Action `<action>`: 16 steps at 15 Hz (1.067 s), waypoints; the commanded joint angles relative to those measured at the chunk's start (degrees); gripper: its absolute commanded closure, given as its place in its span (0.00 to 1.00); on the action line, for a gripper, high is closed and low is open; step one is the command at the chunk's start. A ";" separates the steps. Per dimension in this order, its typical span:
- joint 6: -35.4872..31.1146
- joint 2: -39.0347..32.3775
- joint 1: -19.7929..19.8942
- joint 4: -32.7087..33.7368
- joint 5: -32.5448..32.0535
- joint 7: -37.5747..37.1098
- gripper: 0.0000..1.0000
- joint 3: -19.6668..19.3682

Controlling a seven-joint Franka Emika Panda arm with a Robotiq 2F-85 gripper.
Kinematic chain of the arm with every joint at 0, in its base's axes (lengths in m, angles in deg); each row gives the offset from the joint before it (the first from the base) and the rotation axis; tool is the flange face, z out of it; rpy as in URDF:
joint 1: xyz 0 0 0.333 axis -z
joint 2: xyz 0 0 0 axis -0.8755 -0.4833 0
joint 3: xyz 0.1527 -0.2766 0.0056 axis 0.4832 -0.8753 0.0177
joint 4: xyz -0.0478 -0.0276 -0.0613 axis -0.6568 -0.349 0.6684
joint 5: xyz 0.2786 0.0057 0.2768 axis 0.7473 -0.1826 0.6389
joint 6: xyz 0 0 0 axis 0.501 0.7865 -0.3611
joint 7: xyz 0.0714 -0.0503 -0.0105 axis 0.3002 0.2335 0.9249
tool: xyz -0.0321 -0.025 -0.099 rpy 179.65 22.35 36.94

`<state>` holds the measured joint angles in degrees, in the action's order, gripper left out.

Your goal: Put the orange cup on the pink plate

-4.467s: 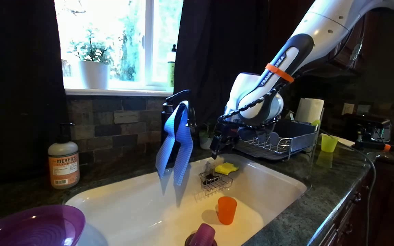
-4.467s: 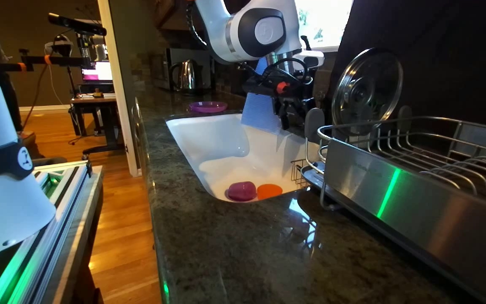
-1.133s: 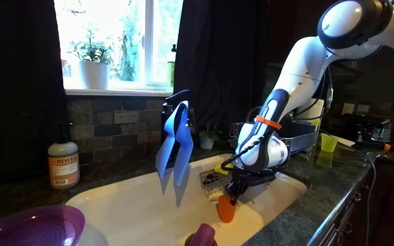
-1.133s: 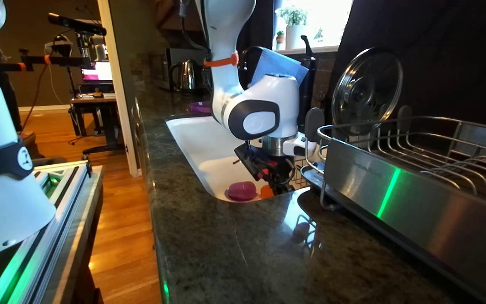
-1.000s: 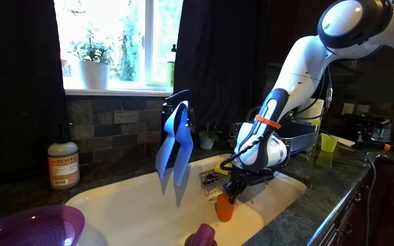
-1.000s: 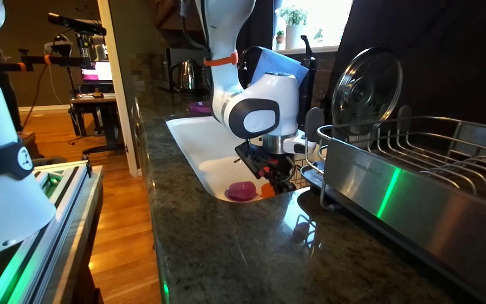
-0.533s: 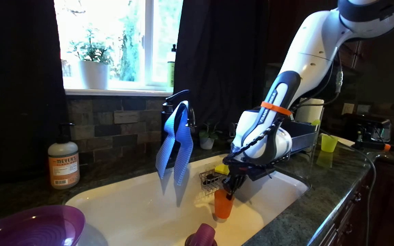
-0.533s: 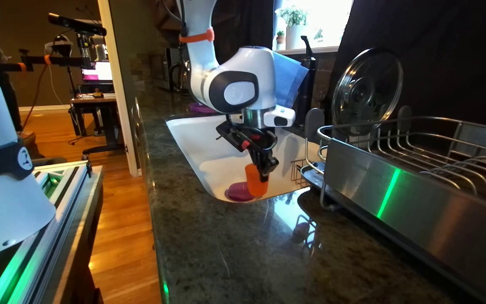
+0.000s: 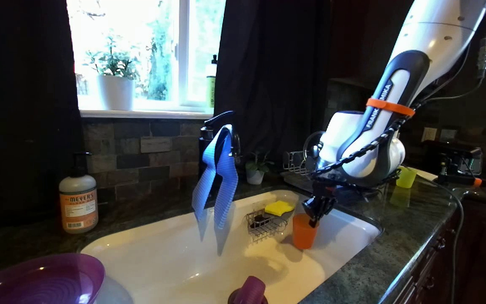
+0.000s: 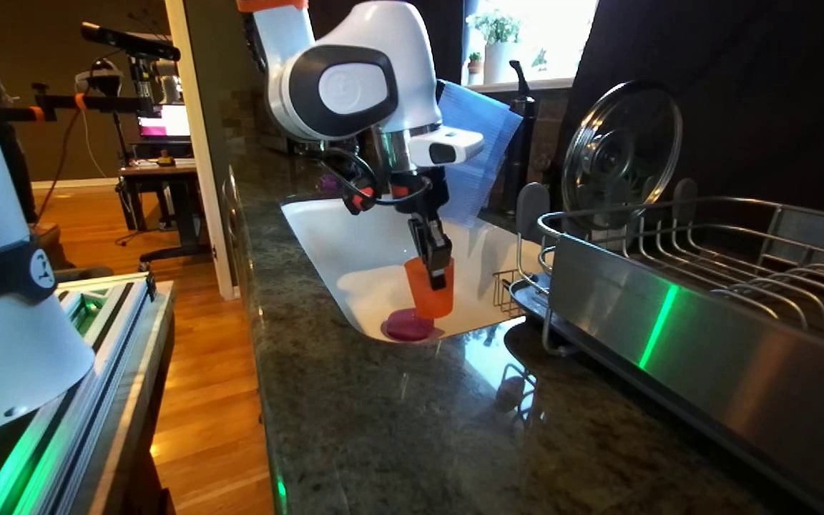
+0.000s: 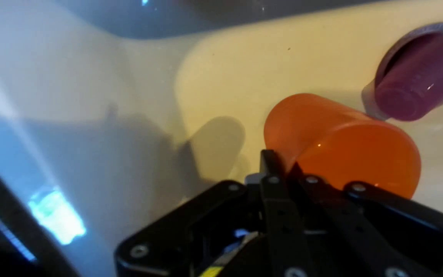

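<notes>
The orange cup (image 9: pixel 304 234) hangs roughly upright above the sink floor, its shadow apart from it. My gripper (image 9: pixel 314 223) is shut on its rim from above. In the wrist view the gripper (image 11: pixel 283 161) pinches the wall of the orange cup (image 11: pixel 360 157), one finger outside and the other apparently inside the mouth. A finger crosses the outer face of the orange cup (image 10: pixel 426 297) in an exterior view. The pink plate (image 9: pixel 44 278), glossy magenta-purple, lies on the counter past the sink's far end from the gripper; the arm mostly hides the pink plate (image 10: pixel 329 184) elsewhere.
A purple cup (image 9: pixel 250 290) lies tilted at the drain. A wire caddy (image 9: pixel 264 228) with a yellow sponge (image 9: pixel 279 207) hangs on the sink wall. Blue cloth (image 9: pixel 222 181) drapes over the faucet, between cup and plate. A dish rack (image 10: pixel 598 286) borders the sink.
The gripper came down into the sink, took the orange cup by its rim and lifted it off the floor. Over the last half second both shifted away from the plate, rising further.
</notes>
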<state>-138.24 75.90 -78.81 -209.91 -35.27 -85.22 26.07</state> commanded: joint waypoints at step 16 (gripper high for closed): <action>35.89 22.50 -49.12 20.75 -75.57 -50.97 0.99 -40.58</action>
<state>-113.61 90.48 -125.39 -188.67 -102.10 -128.50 -18.74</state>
